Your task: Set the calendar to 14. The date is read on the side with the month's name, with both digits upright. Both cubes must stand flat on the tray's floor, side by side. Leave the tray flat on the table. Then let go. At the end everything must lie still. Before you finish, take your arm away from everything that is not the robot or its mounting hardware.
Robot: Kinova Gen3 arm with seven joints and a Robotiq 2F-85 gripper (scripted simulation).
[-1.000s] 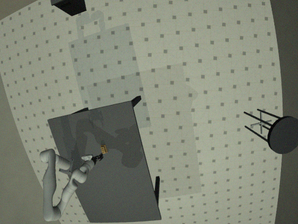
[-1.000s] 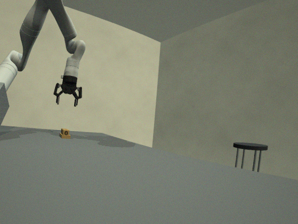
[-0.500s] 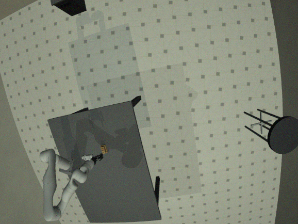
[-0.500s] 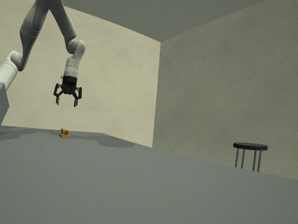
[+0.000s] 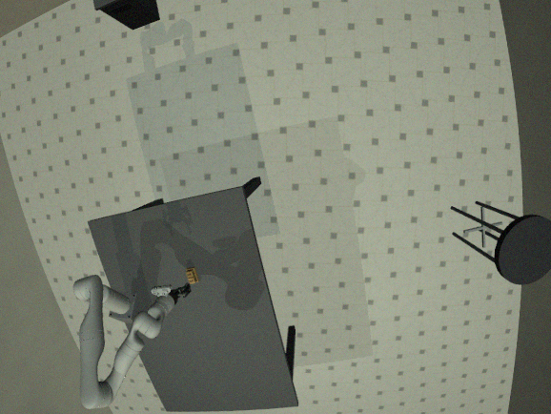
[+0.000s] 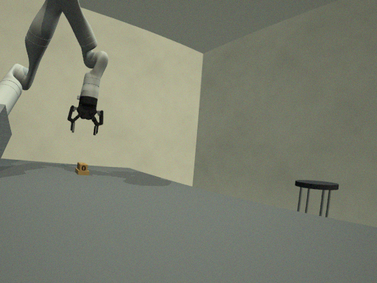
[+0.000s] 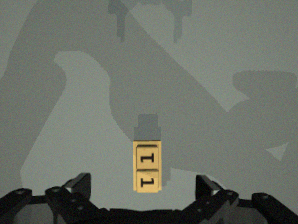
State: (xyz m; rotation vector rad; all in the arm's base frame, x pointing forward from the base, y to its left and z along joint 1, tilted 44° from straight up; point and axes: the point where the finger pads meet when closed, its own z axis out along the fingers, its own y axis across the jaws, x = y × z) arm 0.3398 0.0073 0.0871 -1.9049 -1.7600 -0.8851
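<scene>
Table [image 5: 214, 334] [image 6: 196, 241] [image 7: 250, 40], grey, rectangular, dark-legged; directly upon it, one small orange-yellow calendar tray [image 5: 195, 280] [image 6: 83, 173] [image 7: 135, 172], bearing two number cubes, plus cast shadows.

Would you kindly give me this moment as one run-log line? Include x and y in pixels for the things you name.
gripper [image 5: 186, 290] [image 6: 84, 133] [image 7: 143, 186]: open, above table | cubes [image 5: 192, 276] [image 6: 83, 167] [image 7: 147, 169]: side by side in tray [image 5: 195, 281] [image 6: 83, 173] [image 7: 159, 167], ones on top | month side: unseen
</scene>
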